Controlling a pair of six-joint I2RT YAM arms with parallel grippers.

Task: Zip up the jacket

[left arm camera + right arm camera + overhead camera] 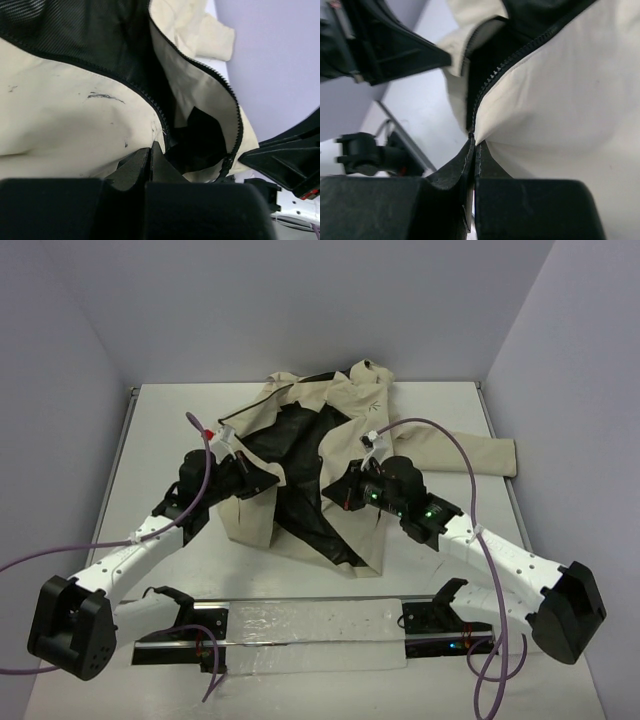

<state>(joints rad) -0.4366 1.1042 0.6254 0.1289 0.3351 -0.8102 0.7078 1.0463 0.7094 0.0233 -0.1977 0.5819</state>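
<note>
On the white worktop (pixel 150 430), back from the arm bases, the jacket (pixel 420 445) lies open. Its cream panels spread either side of the black lining (pixel 300 450), and one sleeve stretches toward the right edge. At the left panel's low front edge, the left gripper (pixel 266 480) has its jaws pressed narrow on the cream cloth, just beside the dark zipper teeth (pixel 125 85). Just right of it, across the lining, the right gripper (pixel 338 495) is likewise pinched tight on the corner of the right panel, where that side's teeth end. From above, each arm covers the cloth under it, and the jacket's other sleeve cannot be made out. In the left wrist view, a small dark piece at the foot of the far row of teeth is too dim to name. Pale lavender walls (pixel 300 300) close round the worktop. A black rail (pixel 212 614) with a clear plate spans the near edge between the arm bases.
</note>
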